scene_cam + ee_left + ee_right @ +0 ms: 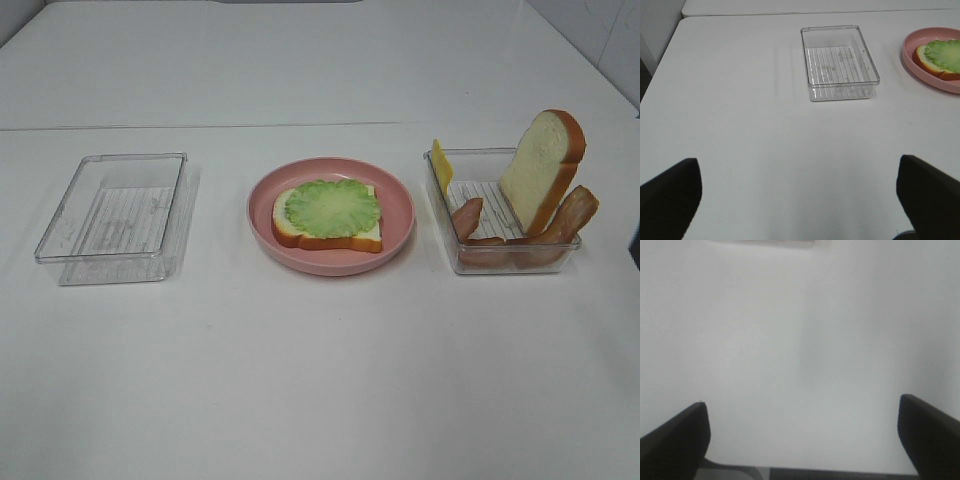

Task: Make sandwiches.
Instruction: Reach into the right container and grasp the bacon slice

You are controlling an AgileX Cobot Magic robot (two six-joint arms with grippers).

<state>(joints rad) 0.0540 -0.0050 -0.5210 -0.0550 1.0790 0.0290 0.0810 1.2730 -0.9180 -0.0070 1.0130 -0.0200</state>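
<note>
White counter (pixel 320 380) is being viewed from above: 1 bread slice (pixel 283 222) under lettuce (pixel 332 208) is lying on the pink plate (pixel 400 215), while the second slice (pixel 540 165), bacon (pixel 575 212) and cheese (pixel 441 165) are leaning in the right tray (pixel 480 152). At the left wrist, the left gripper (pixel 797 165) is being held wide and empty. At the right wrist, the right gripper (pixel 802 402) is being held wide and empty. Leaning bacon could be toppled by a fingertip, and the light tray dragged.

the left gripper (pixel 800 200) hangs wide open above the white table (pixel 740 130). farther off sits a clear tray (pixel 832 62); near it, a pink plate (pixel 910 65) holds bread (pixel 922 56) topped with lettuce (pixel 946 54).
</note>
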